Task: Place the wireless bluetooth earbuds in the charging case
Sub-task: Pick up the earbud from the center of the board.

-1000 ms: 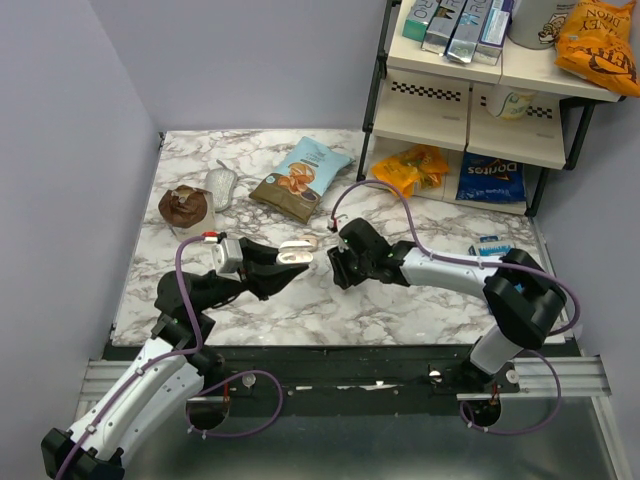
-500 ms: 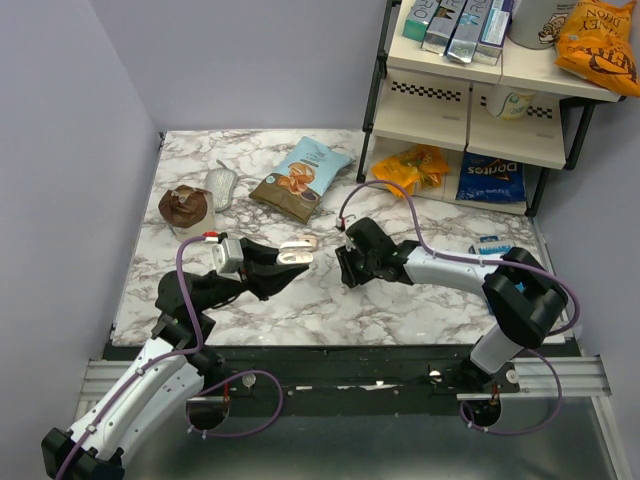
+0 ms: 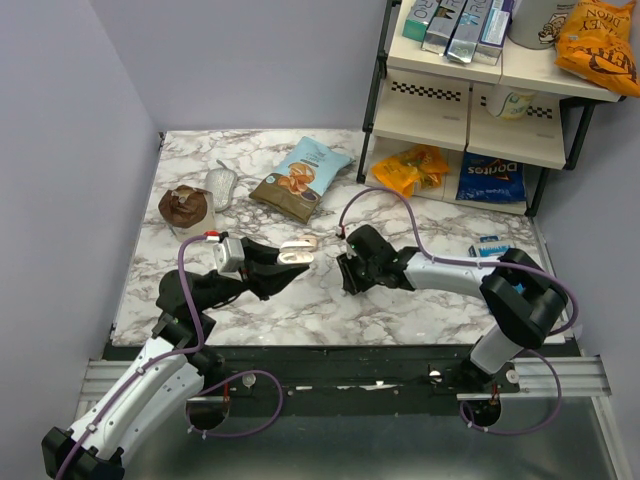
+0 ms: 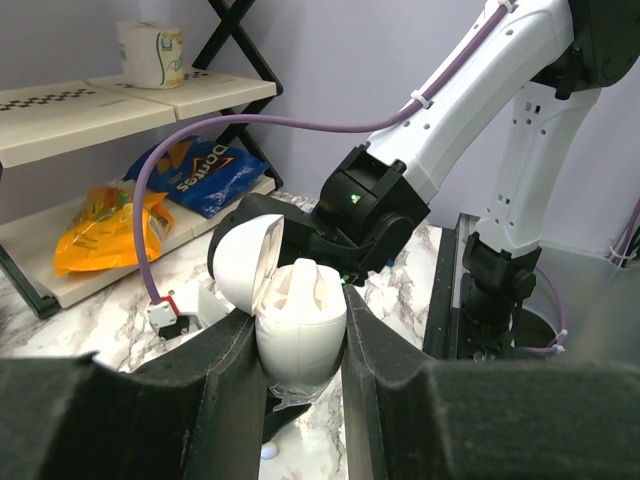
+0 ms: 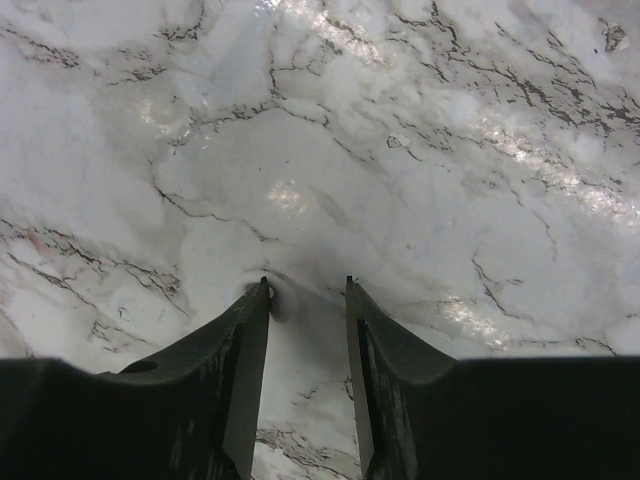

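I am reading this as the pick-up step for an earbud, not yet the insertion. The left gripper [image 3: 291,256] is clamping the small white rounded clamshell charging case [image 4: 300,330] by its lower body, holding it clear of the grey-veined white marble table [image 5: 450,150] with the lid standing open. White rounded forms are showing in its mouth; I cannot tell whether a bud is seated there.

The right gripper [image 5: 307,290] is pointing down at the table with its jaws parted, gripping nothing, tips at or just above the surface. A small pale rounded shape, which I am taking for a tiny white earbud [image 5: 283,300], is lying just beside one fingertip — white on white, so unconfirmed.

Next move, in my judgement: centring the jaws on that shape, closing gently — it looks easy to flick away — then lifting toward the open case.
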You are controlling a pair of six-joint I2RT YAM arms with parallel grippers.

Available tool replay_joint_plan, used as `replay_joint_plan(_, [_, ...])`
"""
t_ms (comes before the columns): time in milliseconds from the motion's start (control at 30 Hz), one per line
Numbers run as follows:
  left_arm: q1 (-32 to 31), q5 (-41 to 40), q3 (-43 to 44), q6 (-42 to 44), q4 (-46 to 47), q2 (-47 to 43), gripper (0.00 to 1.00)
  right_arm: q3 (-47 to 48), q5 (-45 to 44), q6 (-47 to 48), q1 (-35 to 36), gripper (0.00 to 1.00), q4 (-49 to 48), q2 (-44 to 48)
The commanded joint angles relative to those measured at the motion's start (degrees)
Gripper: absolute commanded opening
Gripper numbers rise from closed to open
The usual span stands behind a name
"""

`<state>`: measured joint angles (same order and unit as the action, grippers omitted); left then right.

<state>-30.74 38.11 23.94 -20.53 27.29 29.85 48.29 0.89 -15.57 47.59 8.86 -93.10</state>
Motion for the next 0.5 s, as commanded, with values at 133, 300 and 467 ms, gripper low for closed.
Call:
replay_joint_plan(133, [0.1,-0.8,-0.2,0.1,0.5,-0.1,0.00,-2.0,1.0,-1.3,2.2,0.43,1.2,0.9])
replay_joint_plan(300, [0.1,-0.6,-0.3,0.0,0.6,0.1,0.00,-2.3,1.5,-1.2,2.6,0.33,1.1,0.7])
replay_joint_plan(467, [0.1,-0.6,-0.4,-0.1,0.6,0.0,0.00,-2.9,2.5,-1.6,2.7,0.18,0.5,0.7])
